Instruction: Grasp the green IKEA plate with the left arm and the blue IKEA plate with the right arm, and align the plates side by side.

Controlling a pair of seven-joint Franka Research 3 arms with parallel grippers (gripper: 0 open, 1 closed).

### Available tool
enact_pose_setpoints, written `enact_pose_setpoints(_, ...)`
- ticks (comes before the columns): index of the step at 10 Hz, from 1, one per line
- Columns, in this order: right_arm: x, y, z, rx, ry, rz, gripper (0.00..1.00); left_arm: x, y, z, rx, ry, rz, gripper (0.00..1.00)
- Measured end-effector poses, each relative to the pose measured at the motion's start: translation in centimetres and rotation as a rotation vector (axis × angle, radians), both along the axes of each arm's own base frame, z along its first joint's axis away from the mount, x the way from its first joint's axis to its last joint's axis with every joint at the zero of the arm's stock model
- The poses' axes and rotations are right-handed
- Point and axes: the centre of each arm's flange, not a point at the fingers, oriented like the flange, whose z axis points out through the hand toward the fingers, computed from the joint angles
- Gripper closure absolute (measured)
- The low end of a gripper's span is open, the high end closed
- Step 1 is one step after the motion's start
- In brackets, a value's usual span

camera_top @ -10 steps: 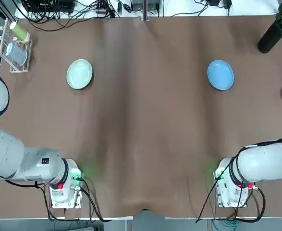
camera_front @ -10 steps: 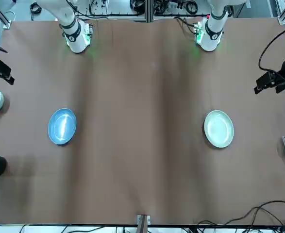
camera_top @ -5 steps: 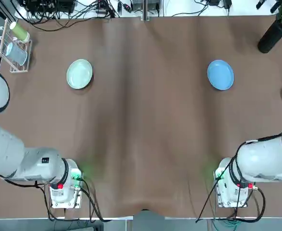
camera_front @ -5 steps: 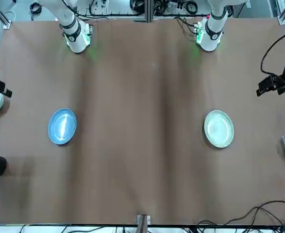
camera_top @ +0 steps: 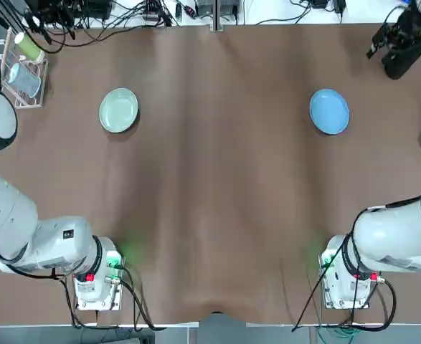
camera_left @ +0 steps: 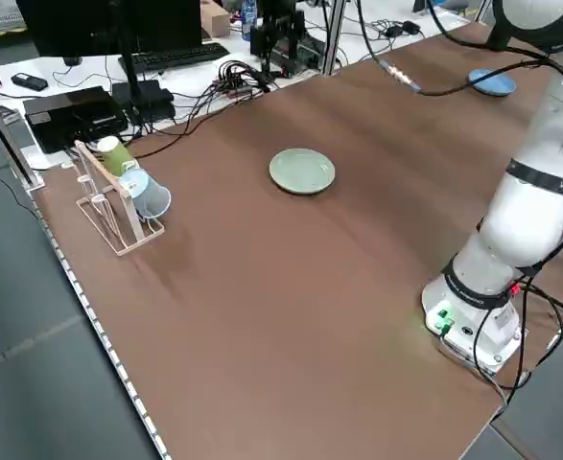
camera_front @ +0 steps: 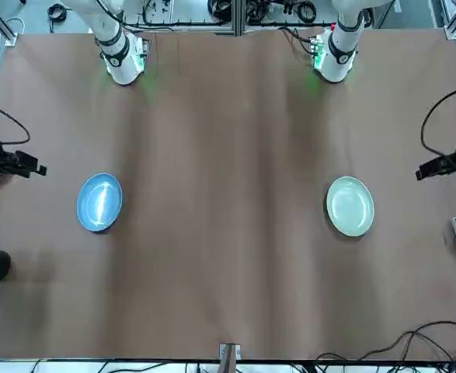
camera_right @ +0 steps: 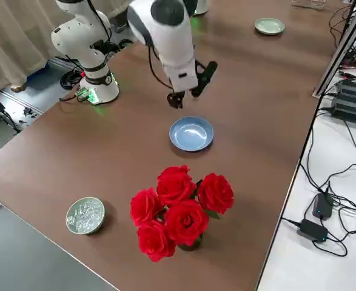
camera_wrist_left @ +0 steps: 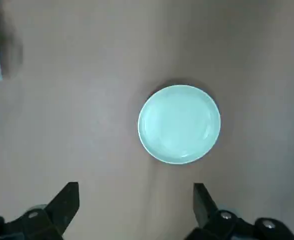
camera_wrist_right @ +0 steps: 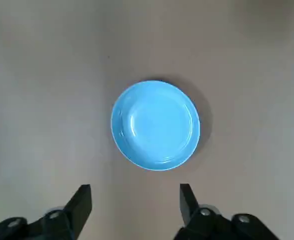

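In the top view, each plate lay toward six o'clock of its own released tool: green plate under left tool, blue plate under right tool.

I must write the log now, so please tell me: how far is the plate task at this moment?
Done: nothing. The green plate and the blue plate lie far apart on the table, neither touched.

In hand: the approach. The left gripper hangs open above the green plate, and the right gripper hangs open above the blue plate.

Left: descend, grasp both plates and set them side by side.
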Motion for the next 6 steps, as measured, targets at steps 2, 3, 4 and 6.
enact_pose_setpoints(2, 0.1, -2.5, -6.4, 0.056, 0.012, -0.004, 0.24, -0.3, 0.9, -4.5, 0.004, -0.024, -0.009, 0.00)
enact_pose_setpoints(3, -0.1, -2.7, -8.7, 0.072, 0.029, -0.013, 0.26, -0.6, 1.3, -6.8, 0.007, -0.047, -0.018, 0.00)
enact_pose_setpoints(4, -0.2, -2.5, -10.5, 0.069, 0.031, -0.021, 0.26, -1.0, 1.5, -9.3, 0.011, -0.069, -0.033, 0.00)
enact_pose_setpoints(6, -0.2, -1.6, -14.0, 0.061, 0.024, -0.020, 0.30, -2.6, 1.3, -14.4, 0.019, -0.102, -0.047, 0.00)
